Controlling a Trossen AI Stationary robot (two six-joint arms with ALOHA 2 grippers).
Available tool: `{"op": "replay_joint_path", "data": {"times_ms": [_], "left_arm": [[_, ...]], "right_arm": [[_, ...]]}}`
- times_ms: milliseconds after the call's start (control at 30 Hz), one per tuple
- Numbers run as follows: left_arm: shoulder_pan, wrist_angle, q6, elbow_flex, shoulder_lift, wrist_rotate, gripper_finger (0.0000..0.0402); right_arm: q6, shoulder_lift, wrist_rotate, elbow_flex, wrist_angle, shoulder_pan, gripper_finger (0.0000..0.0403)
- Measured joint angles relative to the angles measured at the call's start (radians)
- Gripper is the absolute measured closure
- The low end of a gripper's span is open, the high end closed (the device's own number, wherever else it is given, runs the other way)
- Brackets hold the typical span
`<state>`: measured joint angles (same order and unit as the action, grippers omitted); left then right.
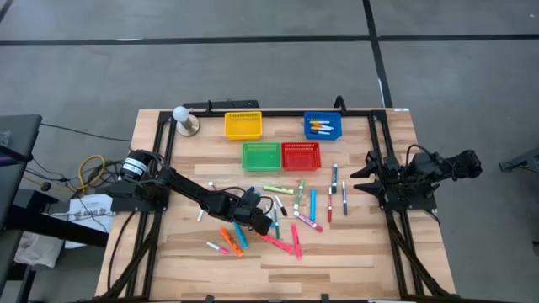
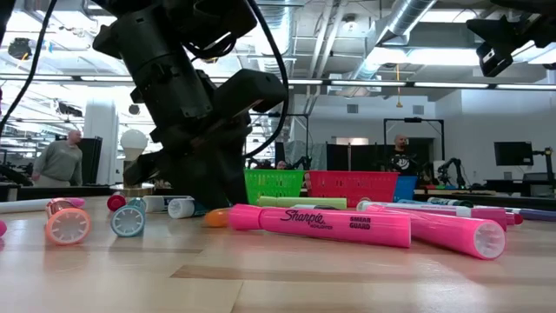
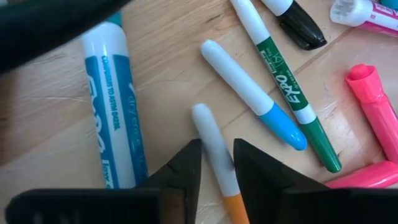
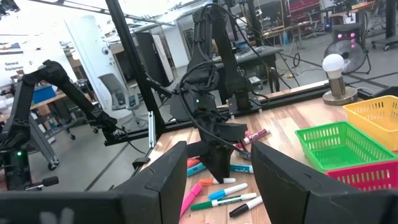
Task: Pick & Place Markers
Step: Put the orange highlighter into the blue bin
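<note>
Markers point(image 3: 273, 74) crowd orange-capped marker point(image 3: 217, 158) (between left tool point(image 3: 216, 177)).

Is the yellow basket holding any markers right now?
No: in the high view the yellow basket shows only bare mesh, while the blue basket holds a few markers.

Mesh baskets point(image 1: 242, 124): four — yellow, blue, green, red. Markers point(image 1: 312, 204): roughly twenty loose, some in the blue basket. Lamp point(image 1: 183, 119): one.

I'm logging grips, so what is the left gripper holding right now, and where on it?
The left gripper is closing around a white marker with an orange end, near its middle; a firm hold can't be confirmed yet.
</note>
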<state>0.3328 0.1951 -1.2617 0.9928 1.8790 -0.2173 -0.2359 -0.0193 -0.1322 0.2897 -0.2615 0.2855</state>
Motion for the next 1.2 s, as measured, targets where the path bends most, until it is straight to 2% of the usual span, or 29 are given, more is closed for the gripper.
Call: {"op": "replay_joint_path", "data": {"times_ms": [400, 700, 933, 1200], "left_arm": [[-0.01, -0.018, -0.06, -0.001, 0.003, -0.002, 0.0365], [-0.024, -0.045, -0.058, -0.005, -0.005, -0.011, 0.0355], [-0.041, -0.047, -0.021, -0.005, -0.111, -0.021, 0.0363], [-0.053, -0.073, 0.011, -0.004, -0.298, -0.055, 0.0355]], "right_arm": [[0.0, 0.0, 0.0, 0.0, 0.0, 0.0, 0.0235], [-0.012, 0.0, 0.0, 0.0, 0.002, 0.0, 0.0237], [-0.104, 0.0, 0.001, 0.0, 0.017, 0.0, 0.0237], [-0.183, 0.0, 0.001, 0.0, 0.099, 0.0, 0.0238]]}}
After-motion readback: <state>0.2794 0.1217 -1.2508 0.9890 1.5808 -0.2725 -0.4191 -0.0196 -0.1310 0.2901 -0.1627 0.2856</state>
